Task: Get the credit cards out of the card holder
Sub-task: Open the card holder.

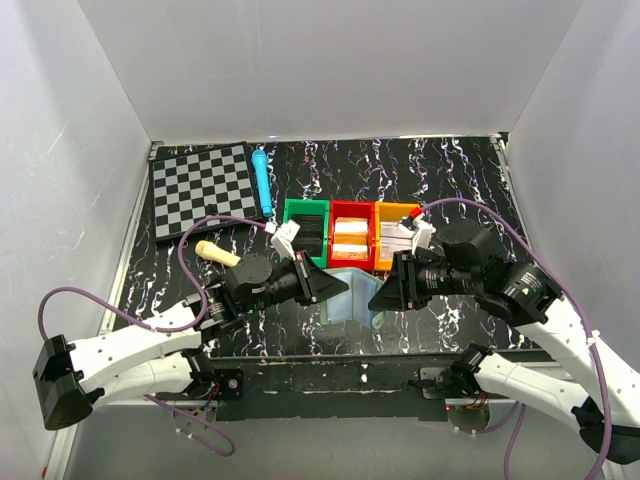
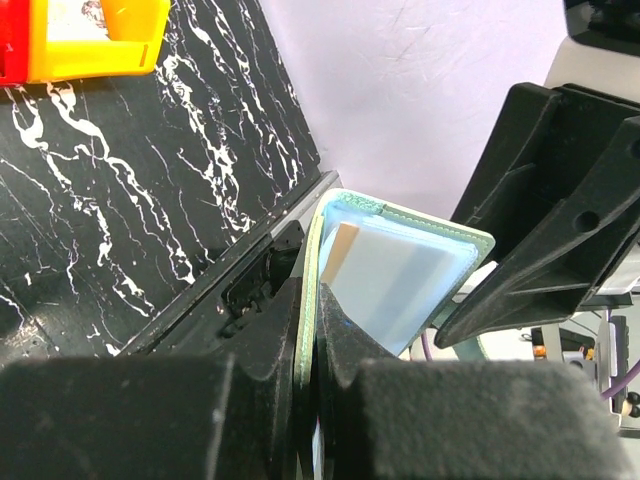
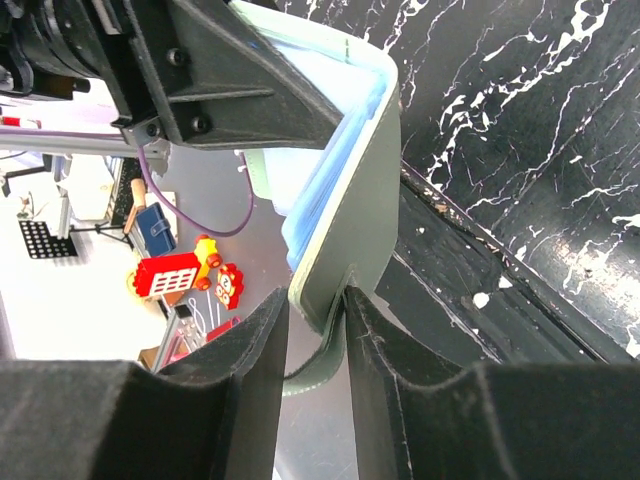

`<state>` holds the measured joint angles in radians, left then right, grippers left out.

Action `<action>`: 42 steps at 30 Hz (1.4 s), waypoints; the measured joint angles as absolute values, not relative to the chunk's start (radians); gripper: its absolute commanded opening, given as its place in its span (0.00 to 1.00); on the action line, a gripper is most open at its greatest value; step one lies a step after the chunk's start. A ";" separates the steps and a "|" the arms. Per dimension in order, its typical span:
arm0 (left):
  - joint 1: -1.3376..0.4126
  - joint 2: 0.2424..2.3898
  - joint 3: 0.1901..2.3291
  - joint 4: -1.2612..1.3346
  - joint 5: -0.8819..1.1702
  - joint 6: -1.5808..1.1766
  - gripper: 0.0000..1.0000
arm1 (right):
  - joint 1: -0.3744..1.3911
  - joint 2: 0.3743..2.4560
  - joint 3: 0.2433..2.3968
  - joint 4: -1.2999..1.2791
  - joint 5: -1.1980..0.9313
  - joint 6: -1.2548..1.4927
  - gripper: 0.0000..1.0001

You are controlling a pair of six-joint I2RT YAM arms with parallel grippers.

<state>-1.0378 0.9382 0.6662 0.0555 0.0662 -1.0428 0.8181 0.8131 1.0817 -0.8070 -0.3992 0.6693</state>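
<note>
The card holder [image 1: 350, 300] hangs open between my two grippers, above the table's near edge. In the left wrist view my left gripper [image 2: 312, 300] is shut on one grey-green flap of the card holder [image 2: 400, 280]. The tan edge of a credit card [image 2: 343, 252] sticks out of the pale blue inner panel. My right gripper [image 3: 315, 300] is partly open around the other flap of the card holder [image 3: 360, 200], at the corner where its side tab [image 3: 330, 365] hangs. From above, the left gripper [image 1: 338, 287] and right gripper [image 1: 378, 297] face each other closely.
Green bin [image 1: 305, 232], red bin [image 1: 350, 237] and orange bin [image 1: 397, 235] stand in a row just behind the grippers. A chessboard [image 1: 203, 188], a blue pen-like object [image 1: 262, 180] and a tan wooden piece [image 1: 217, 253] lie at the left.
</note>
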 measured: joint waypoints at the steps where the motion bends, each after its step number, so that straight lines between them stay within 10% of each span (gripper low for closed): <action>1: -1.038 0.936 0.663 0.056 0.066 -1.044 0.00 | 0.818 0.812 1.082 -0.804 -0.400 0.670 0.37; 31: -1.038 0.922 0.646 0.076 0.067 -1.051 0.00 | 0.812 0.809 1.069 -0.758 -0.422 0.684 0.33; 42: -1.037 0.922 0.643 0.075 0.067 -1.048 0.00 | 0.812 0.818 1.069 -0.759 -0.422 0.683 0.15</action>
<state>-1.0374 0.9218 0.6430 0.0750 0.0669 -1.0477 0.8116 0.8181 1.0687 -0.7586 -0.4217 0.6830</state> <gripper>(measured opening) 0.034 0.183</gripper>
